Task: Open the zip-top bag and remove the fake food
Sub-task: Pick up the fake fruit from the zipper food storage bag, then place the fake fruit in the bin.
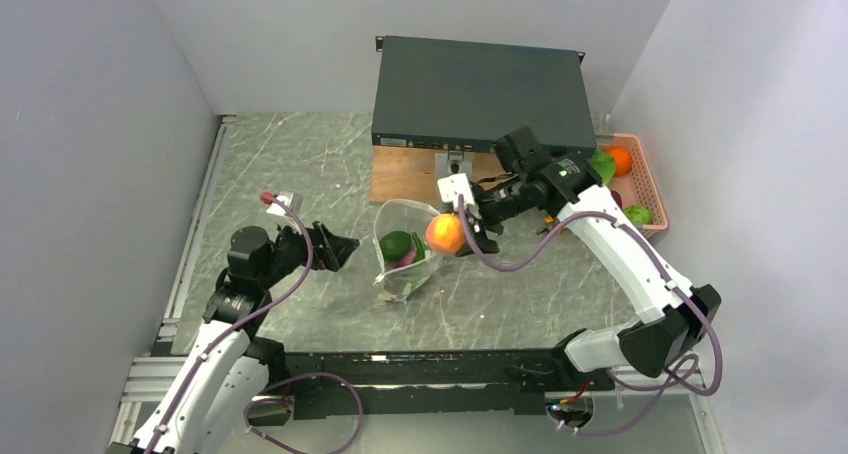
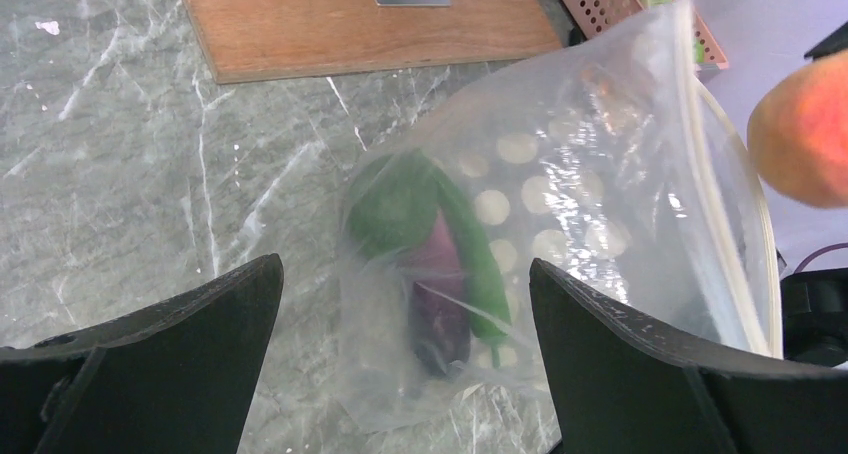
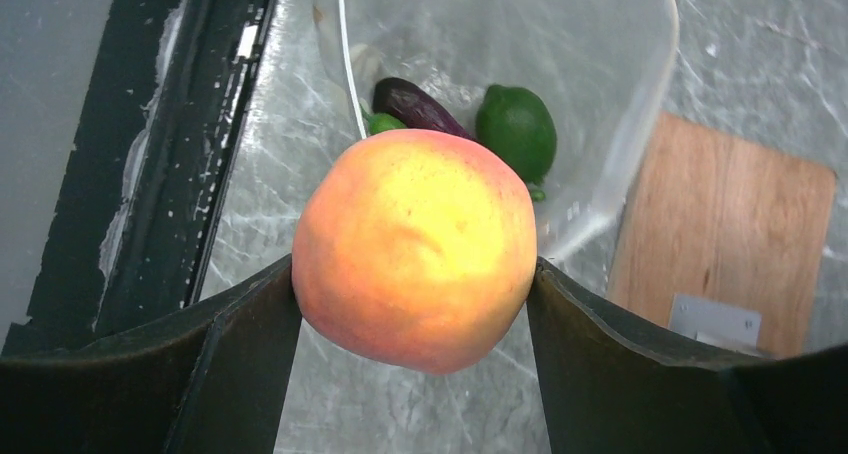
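Top external: from the near-left corner my left claw (image 1: pixel 343 246) gapes empty beside the zip-top bag (image 1: pixel 405 269) mid-table, its mouth tilted toward the far edge. My right claw (image 1: pixel 466 232), reaching in from the near-right corner, pinches the peach (image 1: pixel 444 233) over its rim.

My left arm (image 1: pixel 215 344) rises from the near-left corner, folded at the elbow, its wrist turned toward the middle of the tabletop. My left gripper (image 1: pixel 338 246) is held well above the table, jaws spread wide, gripping nothing. My right arm (image 1: pixel 620 264) climbs from the near edge toward the near-right corner, then bends back leftward. My right gripper (image 1: pixel 468 232) sits near the centre, off the surface, fingers (image 3: pixel 230 364) clamped on an orange ball (image 1: pixel 445 233).
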